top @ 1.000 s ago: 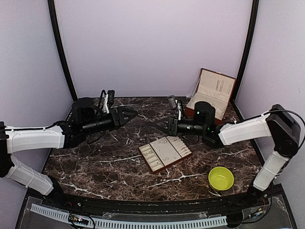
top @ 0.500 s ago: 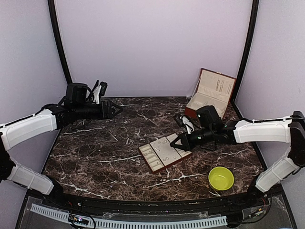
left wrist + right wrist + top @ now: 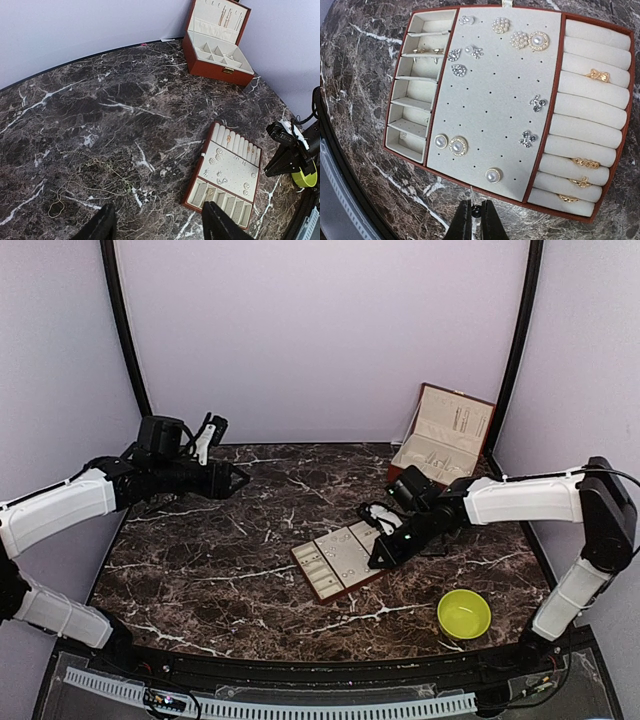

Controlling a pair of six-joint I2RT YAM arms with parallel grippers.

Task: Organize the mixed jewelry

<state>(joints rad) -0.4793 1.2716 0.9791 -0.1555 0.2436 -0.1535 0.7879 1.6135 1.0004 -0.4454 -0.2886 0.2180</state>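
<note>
The mixed jewelry lies partly on the cream-lined compartment tray [image 3: 343, 560]: pearl and crystal studs [image 3: 493, 175] on its middle panel and gold rings [image 3: 597, 75] in the roll slots. Thin chains [image 3: 80, 167] and a small loop [image 3: 55, 207] lie loose on the marble. My right gripper [image 3: 472, 205] hovers just off the tray's edge, shut on a tiny stud earring [image 3: 476, 210] whose thin post points toward the tray; it also shows in the top view [image 3: 385, 556]. My left gripper [image 3: 157, 207] is open and empty, high above the marble at the far left [image 3: 236, 480].
A reddish-brown box [image 3: 447, 440] with cream lining stands open at the back right, also in the left wrist view [image 3: 216, 47]. A yellow-green bowl [image 3: 464, 613] sits at the front right. Purple walls and black posts enclose the table.
My right gripper has swung from behind the tray to its right side and come down low. My left gripper has pulled back to the left.
</note>
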